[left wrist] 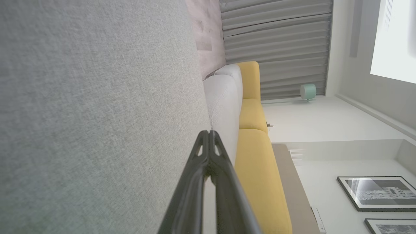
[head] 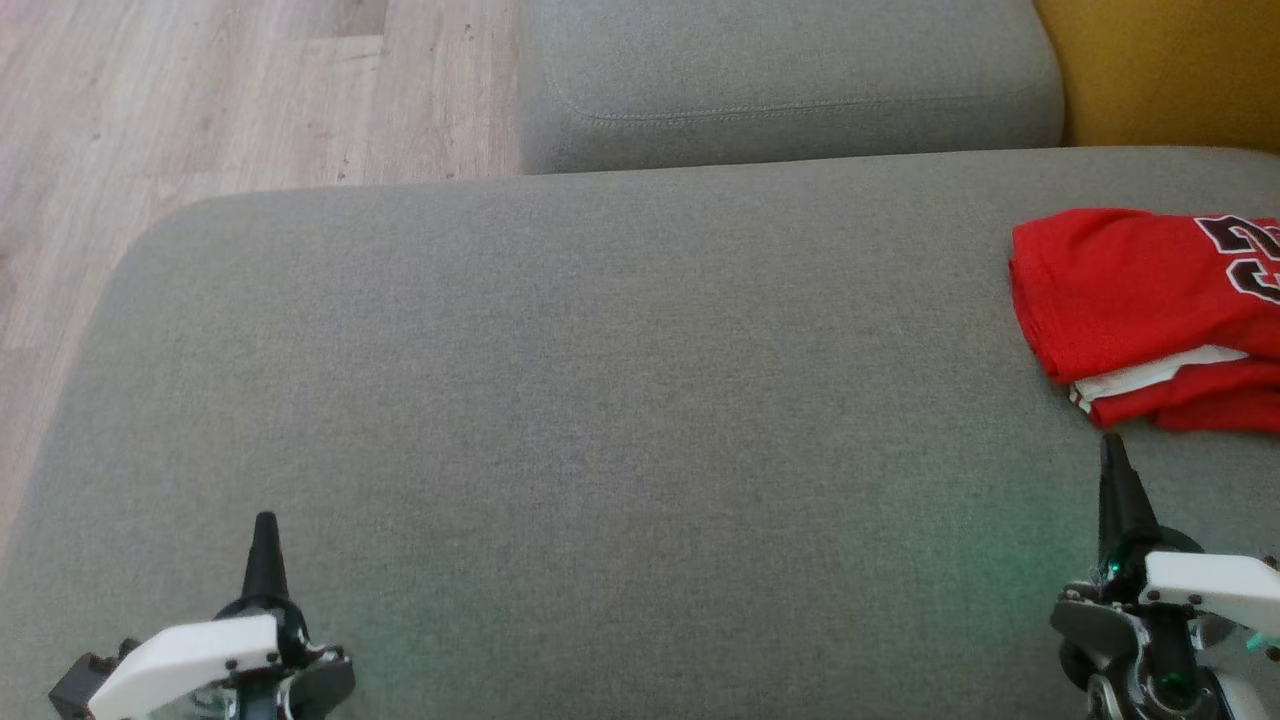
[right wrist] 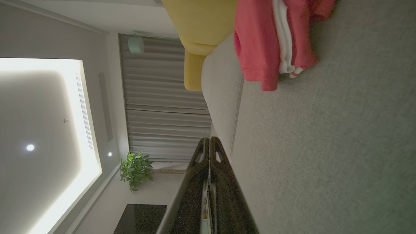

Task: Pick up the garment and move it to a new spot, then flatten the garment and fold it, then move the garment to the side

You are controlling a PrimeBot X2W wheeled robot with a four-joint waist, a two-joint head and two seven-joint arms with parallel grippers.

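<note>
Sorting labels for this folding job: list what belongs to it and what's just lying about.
Job: red jersey, folded on the grey seat cushion; left gripper and right gripper, both shut.
Just about: yellow sofa, potted plant, framed pictures, wooden floor.

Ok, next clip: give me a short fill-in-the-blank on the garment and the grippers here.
1. The sofa cushion under the folded garment is ____ in colour.
2. The left gripper and the right gripper are both ____, holding nothing.
3. The garment lies nearer the ____ gripper.
Missing words: grey; shut; right.
</note>
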